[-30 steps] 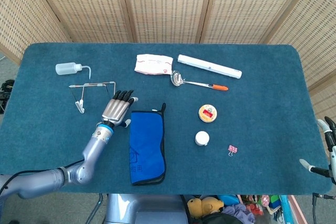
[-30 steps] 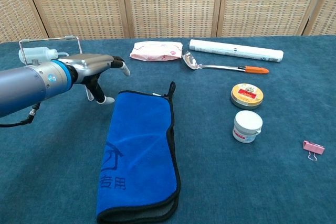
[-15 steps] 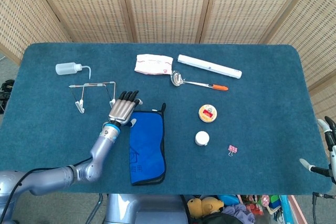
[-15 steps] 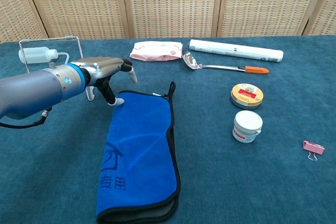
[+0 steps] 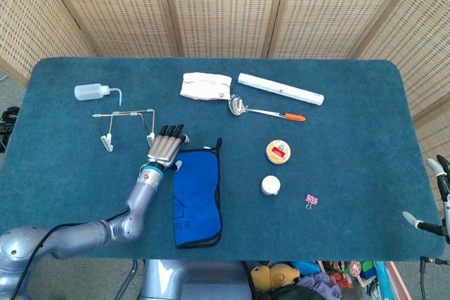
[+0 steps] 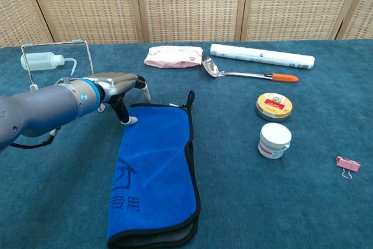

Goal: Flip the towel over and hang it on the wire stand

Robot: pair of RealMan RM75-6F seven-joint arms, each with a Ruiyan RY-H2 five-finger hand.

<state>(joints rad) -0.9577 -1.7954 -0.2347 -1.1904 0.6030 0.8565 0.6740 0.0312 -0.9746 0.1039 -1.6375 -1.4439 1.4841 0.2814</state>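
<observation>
We see the towel [image 5: 197,197], blue with dark edging, lying folded and flat on the tabletop [image 5: 351,173], its long axis running from the near edge toward the far edge; a dark hanging loop [image 6: 190,98] sits at its far right corner, and dark printed characters lie near its front end in the chest view. The left hand [image 5: 166,147] rests at the towel's far left corner, palm down, fingers extended toward the far side and apart; in the chest view one fingertip [image 6: 132,121] touches the tabletop just beside the towel's edge, and we see nothing held in it. The wire stand [image 5: 124,124] stands upright just beyond and to the left of this hand, apart from the towel. Of the right hand [image 5: 437,198] only a few pale fingertips show at the right border of the head view, so we cannot tell how it is set. Behind the stand lies a squeeze bottle [image 5: 95,92]. Along the far side lie a tissue pack [image 5: 205,86], a white tube [image 5: 280,88] and a spoon [image 5: 264,109] with an orange handle. To the right of the towel stand a gold tin [image 5: 278,151] and a white jar [image 5: 271,185], with a pink clip [image 5: 311,201] further right.
</observation>
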